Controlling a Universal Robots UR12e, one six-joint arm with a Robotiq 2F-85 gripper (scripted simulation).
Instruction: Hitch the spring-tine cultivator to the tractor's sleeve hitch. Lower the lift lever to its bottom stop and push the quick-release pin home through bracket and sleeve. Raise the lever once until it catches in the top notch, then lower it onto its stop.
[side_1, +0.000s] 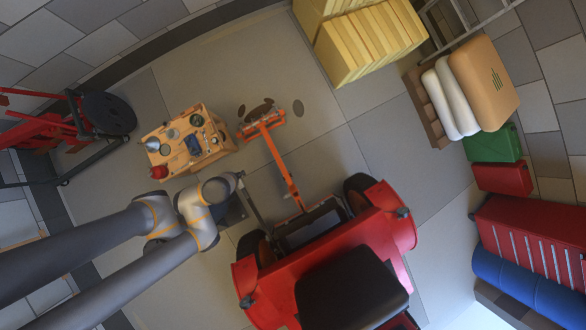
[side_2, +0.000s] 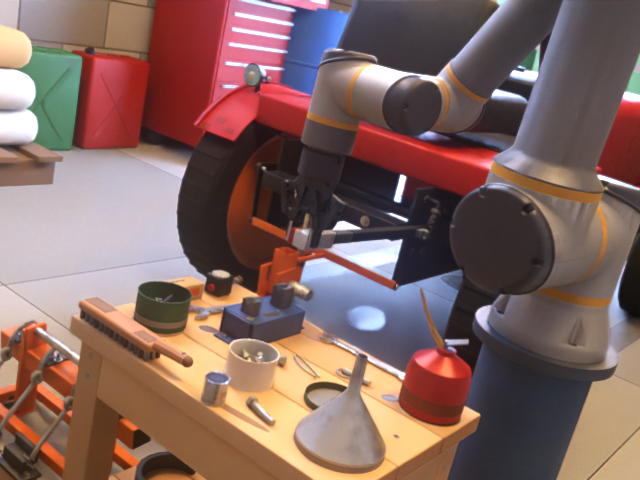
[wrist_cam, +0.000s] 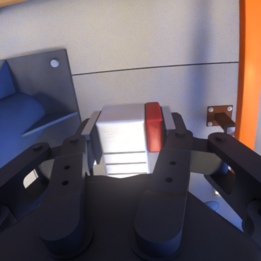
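The lift lever's grey handle (wrist_cam: 123, 132) with its red end cap (wrist_cam: 153, 125) sits inside my gripper (wrist_cam: 128, 125), which is closed on it. The same handle (side_2: 310, 238) ends a dark lever bar (side_2: 380, 233) that runs back to the tractor's rear. My gripper (side_2: 308, 219) hangs over it from above. The orange cultivator drawbar (side_1: 285, 167) runs from the tractor's hitch to the tine frame (side_1: 260, 124) on the floor. An orange bracket (side_2: 282, 266) stands just below the handle. I cannot make out the quick-release pin.
Behind the work stands the red tractor (side_1: 330, 255) with its big rear wheel (side_2: 227, 206). A wooden workbench (side_2: 258, 372) with a funnel (side_2: 341, 423), oil can (side_2: 437, 382) and cups stands close in front. The arm's blue base (side_2: 522, 413) is to the right.
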